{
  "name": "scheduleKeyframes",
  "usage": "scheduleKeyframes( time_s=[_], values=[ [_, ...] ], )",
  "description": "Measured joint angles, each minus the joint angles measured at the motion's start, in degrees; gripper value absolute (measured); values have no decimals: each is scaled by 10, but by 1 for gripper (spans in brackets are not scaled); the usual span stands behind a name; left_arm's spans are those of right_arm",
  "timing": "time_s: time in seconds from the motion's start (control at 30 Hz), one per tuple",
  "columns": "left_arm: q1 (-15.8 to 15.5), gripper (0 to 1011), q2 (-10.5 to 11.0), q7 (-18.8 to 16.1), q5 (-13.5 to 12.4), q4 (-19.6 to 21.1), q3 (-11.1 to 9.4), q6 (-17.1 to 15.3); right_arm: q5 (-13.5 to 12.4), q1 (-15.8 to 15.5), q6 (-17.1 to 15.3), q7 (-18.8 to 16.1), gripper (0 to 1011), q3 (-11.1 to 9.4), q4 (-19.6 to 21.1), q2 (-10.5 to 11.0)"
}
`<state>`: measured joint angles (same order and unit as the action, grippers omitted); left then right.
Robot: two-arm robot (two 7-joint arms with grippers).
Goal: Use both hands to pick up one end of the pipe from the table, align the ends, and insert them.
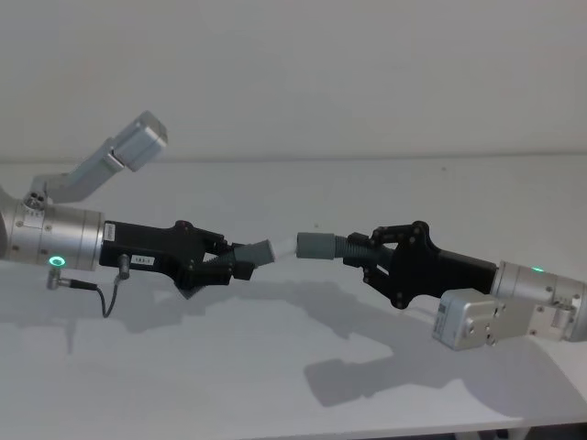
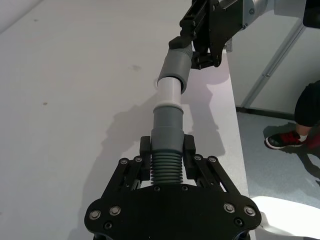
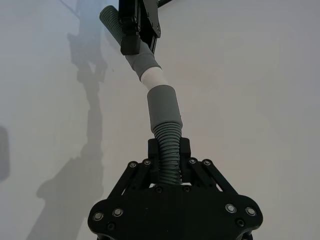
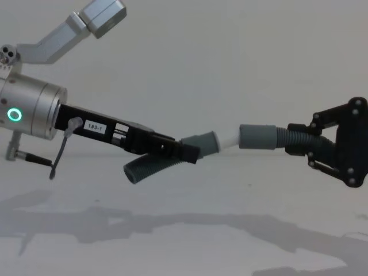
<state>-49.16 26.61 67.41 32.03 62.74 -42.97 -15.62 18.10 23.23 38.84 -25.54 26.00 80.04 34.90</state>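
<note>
While both arms hang above the white tabletop (image 1: 275, 367), each gripper is clamped on one hose piece. Nearest in the left wrist view, the left gripper (image 2: 167, 150) has its black fingers (image 2: 144, 148) closed on the ribbed part of the white-tipped hose piece (image 2: 166, 131), just behind that piece's smooth grey collar. Straight out ahead of those fingers the collar ends in a flared rim, and past it the white plug tip (image 2: 168, 92) points toward the other arm. The tail of this piece curves down beneath the left gripper in the chest view, clear of the tabletop.

Beyond the tip sits the grey open cuff (image 2: 177, 67) of the second hose piece (image 3: 168, 145). The white tip meets the cuff's mouth; it looks at least begun into the opening, with a band of white exposed between collar and cuff, though how deep it goes cannot be told. The two pieces meet at a slight angle, not in one straight line.

Farther on, the right gripper (image 3: 169, 150) is shut on the ribbed section just behind that cuff, so the cuff projects forward from its fingertips. In the head view the joint hangs midway between the left gripper (image 1: 240, 263) and the right gripper (image 1: 362, 256), with shadows on the tabletop below.
</note>
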Motion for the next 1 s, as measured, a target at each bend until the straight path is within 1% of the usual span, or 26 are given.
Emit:
scheduleKeyframes(
  time_s=[1.0],
  values=[
    [-32, 336, -7, 33, -3, -36, -33, 6, 0, 0, 0, 0, 203, 0, 0, 0]
  ],
)
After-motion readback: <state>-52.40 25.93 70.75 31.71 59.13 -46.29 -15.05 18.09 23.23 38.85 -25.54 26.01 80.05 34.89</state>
